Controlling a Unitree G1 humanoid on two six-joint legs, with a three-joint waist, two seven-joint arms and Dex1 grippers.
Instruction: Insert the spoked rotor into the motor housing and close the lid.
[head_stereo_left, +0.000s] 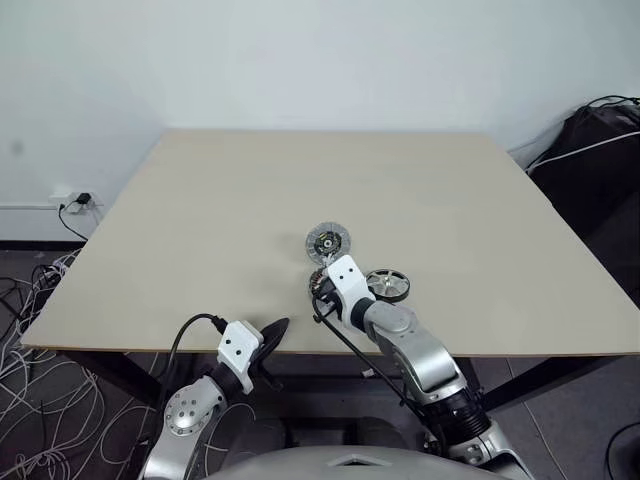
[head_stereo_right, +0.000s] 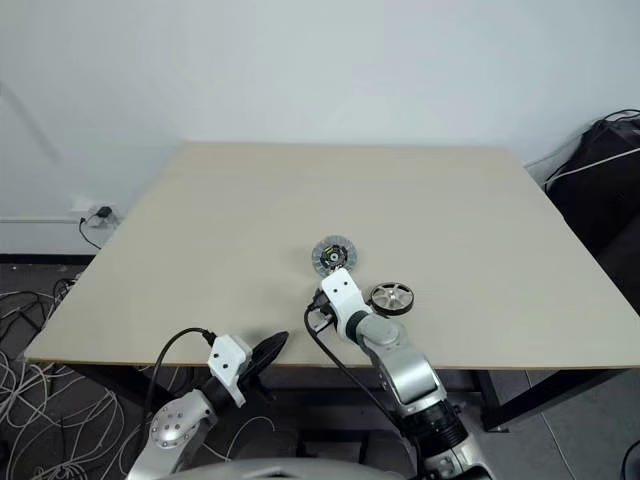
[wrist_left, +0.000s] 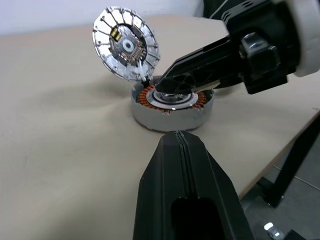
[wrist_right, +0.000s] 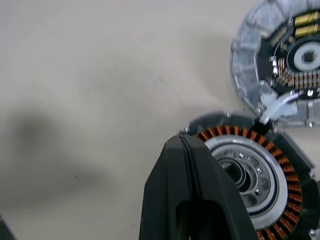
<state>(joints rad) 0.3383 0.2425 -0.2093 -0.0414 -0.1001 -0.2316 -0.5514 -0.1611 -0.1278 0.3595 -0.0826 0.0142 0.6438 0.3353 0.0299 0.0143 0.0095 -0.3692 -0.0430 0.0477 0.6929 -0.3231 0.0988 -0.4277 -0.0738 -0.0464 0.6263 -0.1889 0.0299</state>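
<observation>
Motor housing (wrist_left: 171, 102) sits on the worktop (head_stereo_left: 250, 200) near its front edge, copper windings exposed, with lid (wrist_left: 126, 43) tilted up at its far side, green-and-black face showing. Spoked rotor (head_stereo_left: 387, 284) lies flat just beside, toward the right. Right tool (wrist_left: 167, 85) clenched, empty, tips at the housing's rim. Left tool (head_stereo_left: 277, 330) clenched, empty, at the worktop's front edge.

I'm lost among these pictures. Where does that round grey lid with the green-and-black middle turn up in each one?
Left eye view: the lid lies on the table near the middle, beyond the right arm.
Right eye view: lid near centre.
Left wrist view: lid propped up.
Right wrist view: partly cut off.
Shared landmark: the motor housing with copper windings, right beside the lid.
</observation>
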